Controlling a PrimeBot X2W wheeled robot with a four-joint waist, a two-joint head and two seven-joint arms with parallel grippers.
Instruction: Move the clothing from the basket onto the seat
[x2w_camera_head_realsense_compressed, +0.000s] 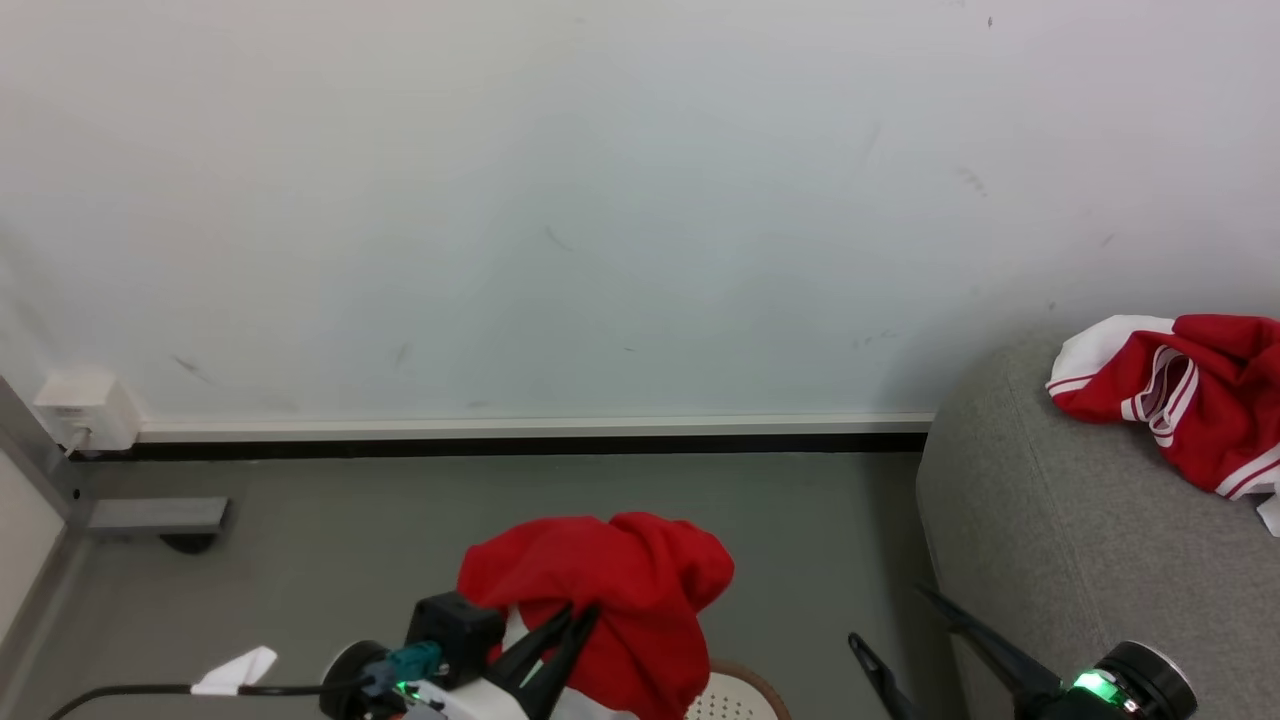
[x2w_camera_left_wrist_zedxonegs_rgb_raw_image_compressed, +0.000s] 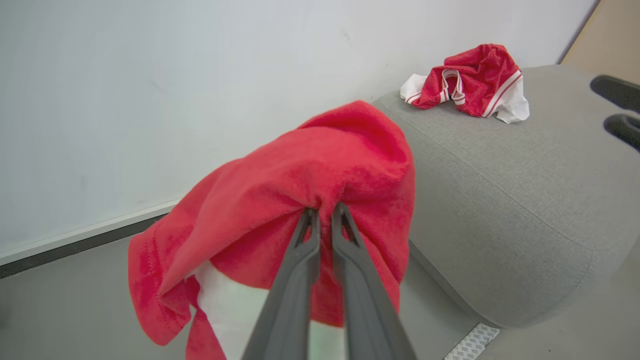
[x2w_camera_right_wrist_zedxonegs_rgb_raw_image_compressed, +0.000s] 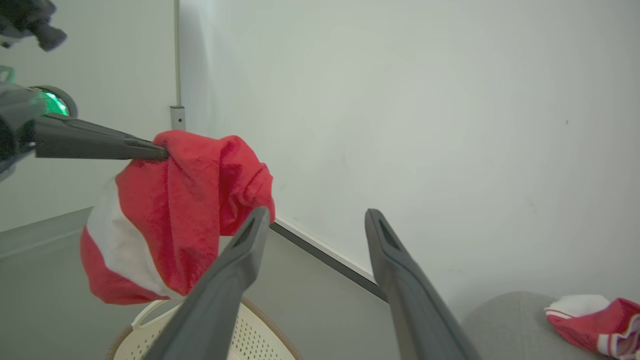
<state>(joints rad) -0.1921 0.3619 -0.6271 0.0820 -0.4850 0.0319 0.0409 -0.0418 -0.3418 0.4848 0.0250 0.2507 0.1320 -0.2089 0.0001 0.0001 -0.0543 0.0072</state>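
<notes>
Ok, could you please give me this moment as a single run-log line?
left gripper: shut on red garment, hanging above basket | right gripper: open, empty | striped garment: on sofa

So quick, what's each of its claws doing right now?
Left gripper: shut on the red garment, which hangs from it.
Right gripper: open, holding nothing.
</notes>
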